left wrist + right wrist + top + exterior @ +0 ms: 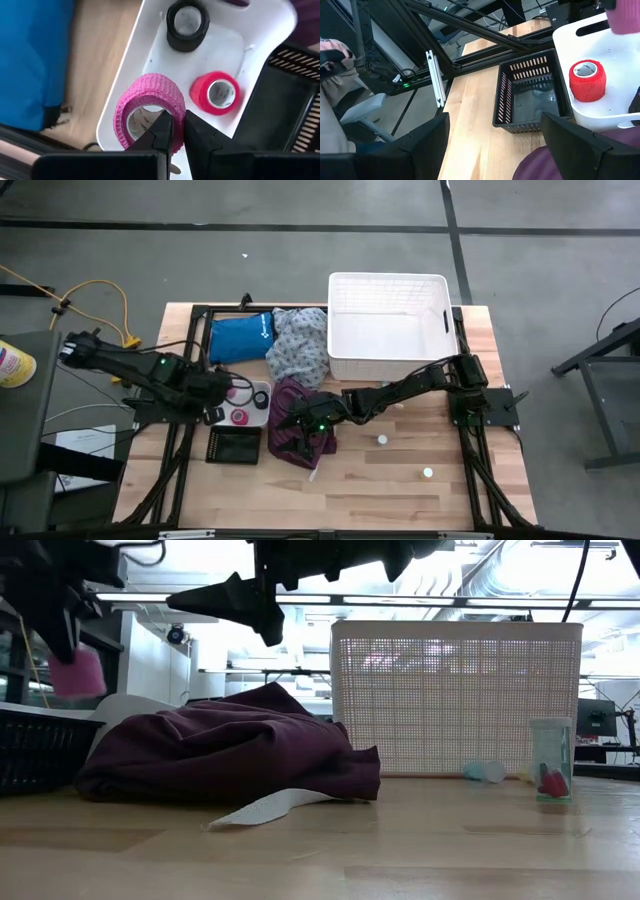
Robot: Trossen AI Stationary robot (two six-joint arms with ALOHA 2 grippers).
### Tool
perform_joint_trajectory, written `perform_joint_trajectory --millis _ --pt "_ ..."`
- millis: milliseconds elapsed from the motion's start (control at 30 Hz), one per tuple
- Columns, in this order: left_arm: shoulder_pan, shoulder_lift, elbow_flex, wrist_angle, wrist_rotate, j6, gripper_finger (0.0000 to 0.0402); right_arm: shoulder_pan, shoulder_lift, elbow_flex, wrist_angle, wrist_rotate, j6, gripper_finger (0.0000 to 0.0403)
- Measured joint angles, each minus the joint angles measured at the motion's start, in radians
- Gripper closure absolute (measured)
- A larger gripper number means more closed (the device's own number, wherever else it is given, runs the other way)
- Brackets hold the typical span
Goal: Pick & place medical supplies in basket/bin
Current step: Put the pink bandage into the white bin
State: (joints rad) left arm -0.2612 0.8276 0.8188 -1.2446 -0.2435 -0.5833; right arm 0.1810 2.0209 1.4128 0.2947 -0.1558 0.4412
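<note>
pink roll point(150, 102) in left gripper point(174, 131)

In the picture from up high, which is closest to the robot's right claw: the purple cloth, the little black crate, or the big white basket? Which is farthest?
From the right gripper, open:
1. Maroon cloth, directly under the jaws.
2. Black mesh crate, just to the cloth's left.
3. White basket, at the table's back on the right side, farthest.
</note>
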Motion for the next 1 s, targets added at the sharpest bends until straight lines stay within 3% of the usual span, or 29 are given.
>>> perform_joint_trajectory --millis 533,833,1000 --pt "0.032 0.001 -0.191 0.182 0.06 -0.095 0.0374 0.002 0.0 0.0 -0.001 0.0 -0.003 0.0103" --pt "0.032 0.001 -0.198 0.18 0.06 -0.148 0.0373 0.002 0.0 0.0 -0.001 0.0 -0.003 0.0103" --pt "0.032 0.001 -0.198 0.171 0.063 -0.156 0.0349 0.002 0.0 0.0 -0.001 0.0 -0.003 0.0103"
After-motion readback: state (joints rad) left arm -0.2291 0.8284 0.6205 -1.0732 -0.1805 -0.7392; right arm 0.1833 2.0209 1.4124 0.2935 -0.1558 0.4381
